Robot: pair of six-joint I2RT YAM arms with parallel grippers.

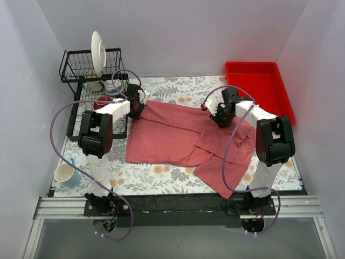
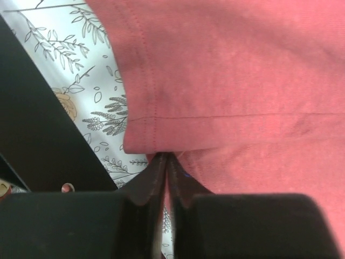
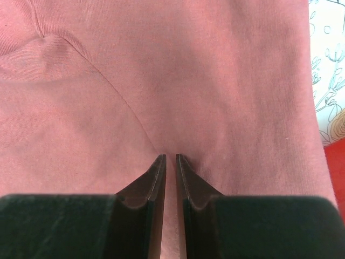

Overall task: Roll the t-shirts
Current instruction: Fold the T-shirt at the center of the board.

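Observation:
The dusty-red t-shirt (image 1: pixel 178 137) lies spread on the floral mat, with one part folded over at the front right. My left gripper (image 1: pixel 135 108) is at the shirt's far left corner. In the left wrist view the left gripper (image 2: pixel 166 156) is shut, pinching the hemmed edge of the t-shirt (image 2: pixel 242 81). My right gripper (image 1: pixel 220 117) is pressed down on the shirt's far right part. In the right wrist view the right gripper (image 3: pixel 171 157) has its jaws nearly together, with a fold of the t-shirt (image 3: pixel 161 81) between them and a crease running into the tips.
A bright red plastic tray (image 1: pixel 259 86) sits at the back right. A black wire dish rack (image 1: pixel 89 67) with a white plate (image 1: pixel 97 51) stands at the back left, its black base (image 2: pixel 32 135) close to my left gripper. A pale mug (image 1: pixel 67 175) stands front left.

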